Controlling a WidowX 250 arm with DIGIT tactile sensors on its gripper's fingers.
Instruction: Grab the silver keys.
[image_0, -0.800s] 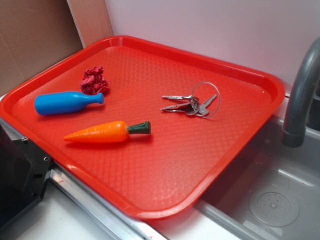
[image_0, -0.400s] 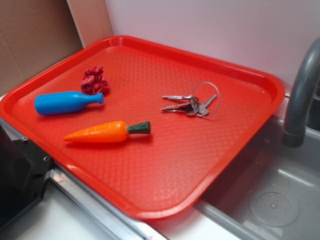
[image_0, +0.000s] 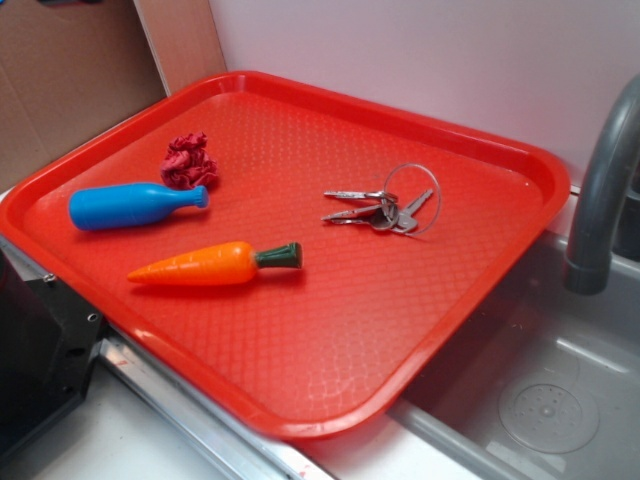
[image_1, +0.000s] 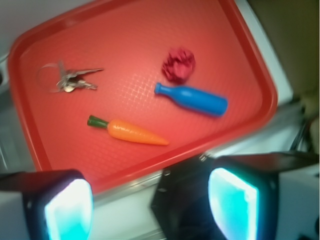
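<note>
The silver keys (image_0: 385, 208) lie flat on the red tray (image_0: 330, 330), right of its middle, their thin wire ring toward the far right. From the wrist camera the keys (image_1: 70, 80) are at the tray's upper left. My gripper (image_1: 150, 210) hangs high over the tray's near edge, open, with nothing between its glowing cyan pads (image_1: 70, 210). It is well apart from the keys. The exterior view shows only a sliver of the gripper, at its top left edge.
On the tray also lie an orange toy carrot (image_0: 215, 263), a blue toy bottle (image_0: 130, 204) and a crumpled red scrap (image_0: 187, 162). A grey faucet (image_0: 600, 200) and sink basin (image_0: 545, 400) sit right of the tray. A black block (image_0: 35, 350) stands at the left front.
</note>
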